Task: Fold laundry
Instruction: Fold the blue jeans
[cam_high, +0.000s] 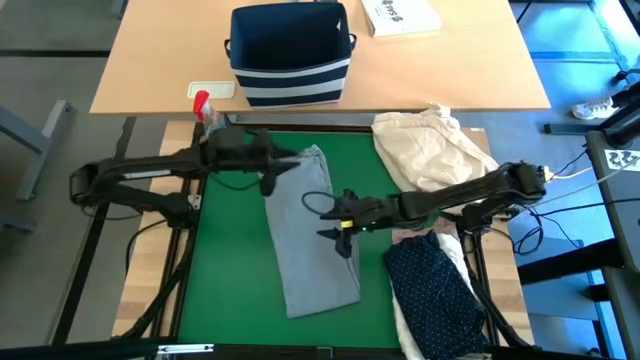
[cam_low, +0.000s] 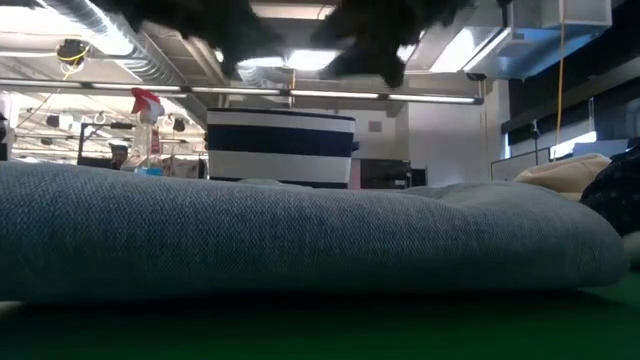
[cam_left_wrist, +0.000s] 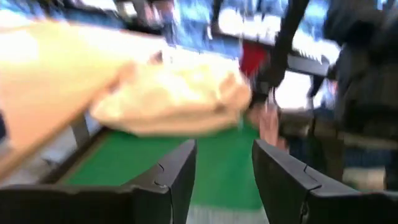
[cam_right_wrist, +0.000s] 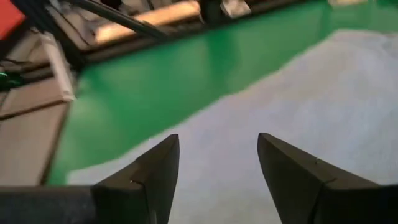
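Light grey jeans (cam_high: 305, 235) are lying folded into a long narrow strip on the green mat (cam_high: 230, 270), approx. centre. Long axis is running from the far side toward the near edge, tilting slightly to the robot's right at the near end. Left gripper (cam_high: 290, 165) is hovering at the strip's far end, fingers spread w/ nothing between them. Right gripper (cam_high: 325, 218) is hanging over the strip's middle, fingers spread too, gripping nothing. Navy white-dotted shirt (cam_high: 435, 290) is sitting near-right, on the mat, cream-beige cloth bundle (cam_high: 430, 145) far-right.
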